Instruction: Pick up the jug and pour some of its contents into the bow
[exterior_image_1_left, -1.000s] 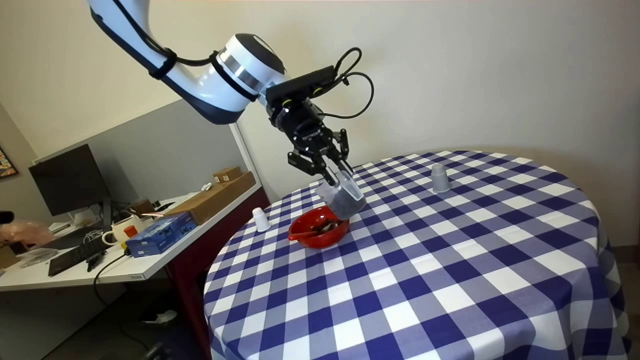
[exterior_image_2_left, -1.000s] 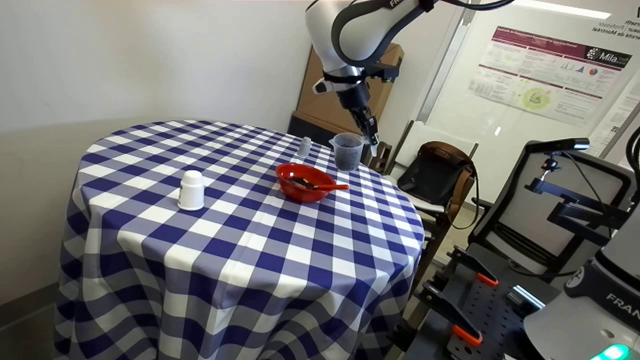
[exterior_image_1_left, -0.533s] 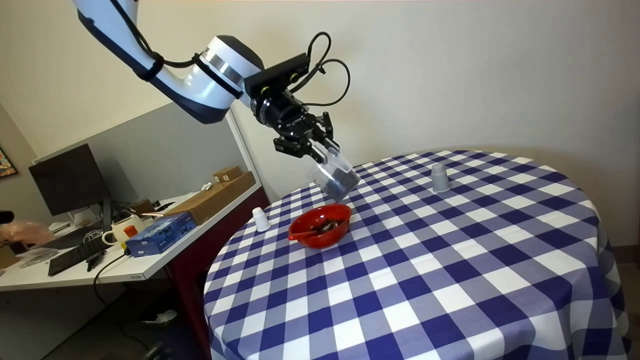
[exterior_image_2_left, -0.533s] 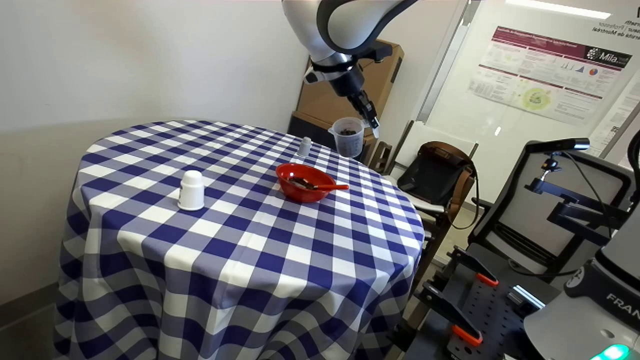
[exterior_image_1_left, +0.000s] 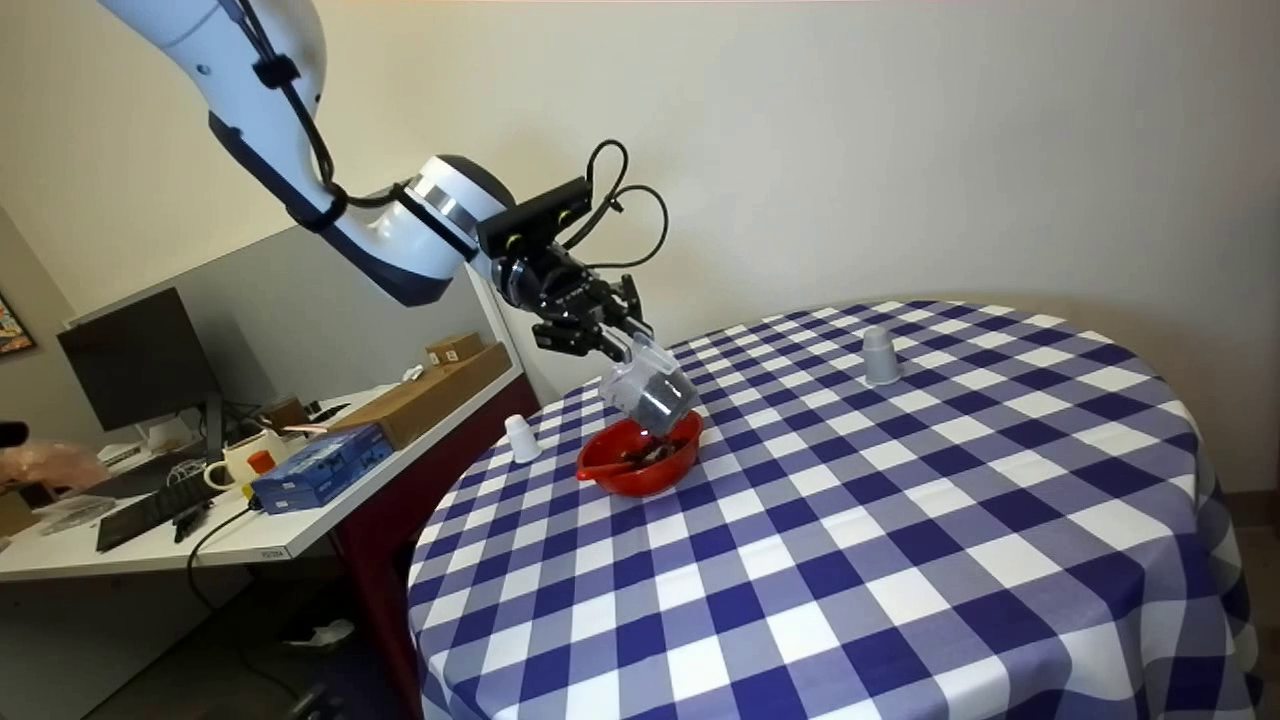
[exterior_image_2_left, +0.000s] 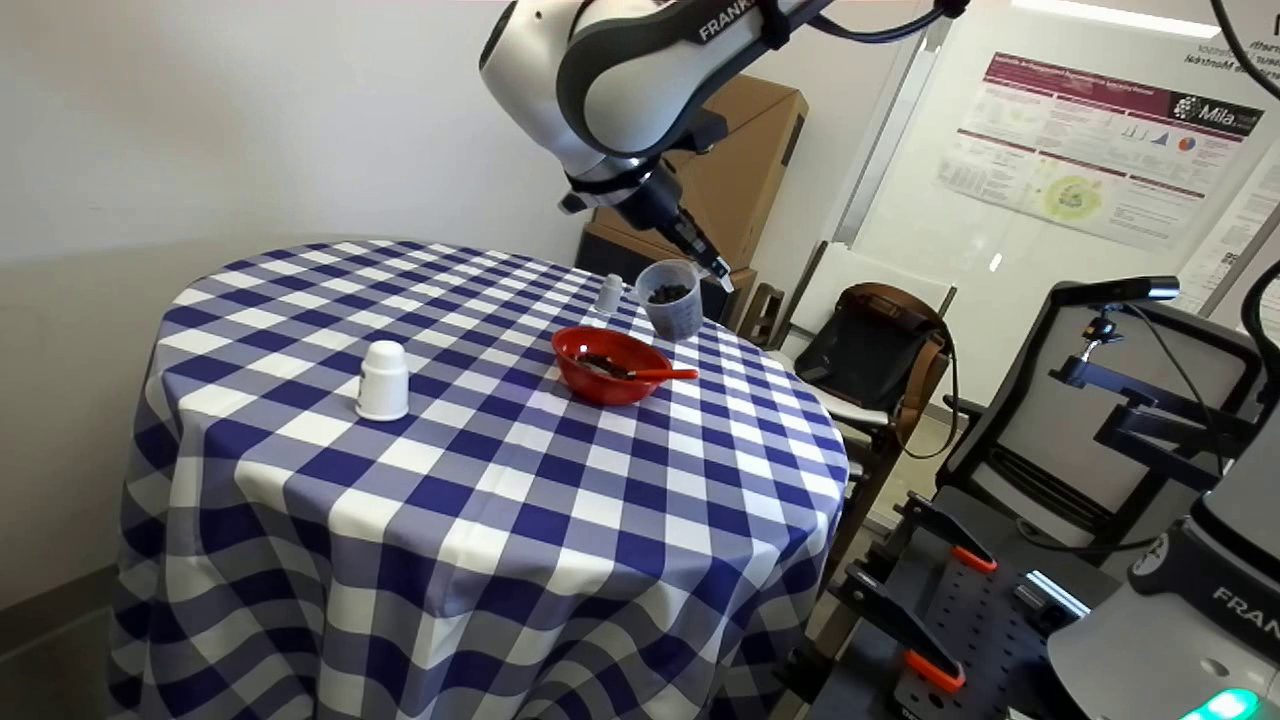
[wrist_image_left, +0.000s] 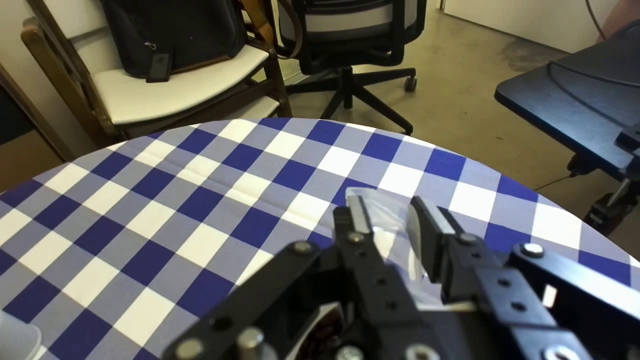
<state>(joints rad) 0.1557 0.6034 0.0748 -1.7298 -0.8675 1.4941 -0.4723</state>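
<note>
The clear plastic jug (exterior_image_1_left: 652, 392) with dark pieces inside hangs tilted from my gripper (exterior_image_1_left: 628, 344); it also shows in an exterior view (exterior_image_2_left: 678, 318), its mouth turned toward the bowl. My gripper is shut on the jug's handle (wrist_image_left: 384, 212). The jug's body is mostly hidden behind the fingers in the wrist view. The red bowl (exterior_image_1_left: 640, 483) stands upright on the table with dark pieces in it and shows in both exterior views (exterior_image_2_left: 598, 388). A red spoon (exterior_image_2_left: 662, 374) rests over its rim. The jug is above and beside the bowl, apart from it in an exterior view.
A white upturned cup (exterior_image_2_left: 383, 385) and another pale upturned cup (exterior_image_2_left: 608, 297) stand on the checkered round table (exterior_image_1_left: 860, 560). A desk with a monitor (exterior_image_1_left: 140, 355) and boxes stands beside it. Chairs (wrist_image_left: 180, 92) stand behind the table edge.
The jug and gripper first rose, then came back down, and shifted toward the bowl. The jug is tipped further, and its dark contents show more through its mouth. The bowl has not moved.
</note>
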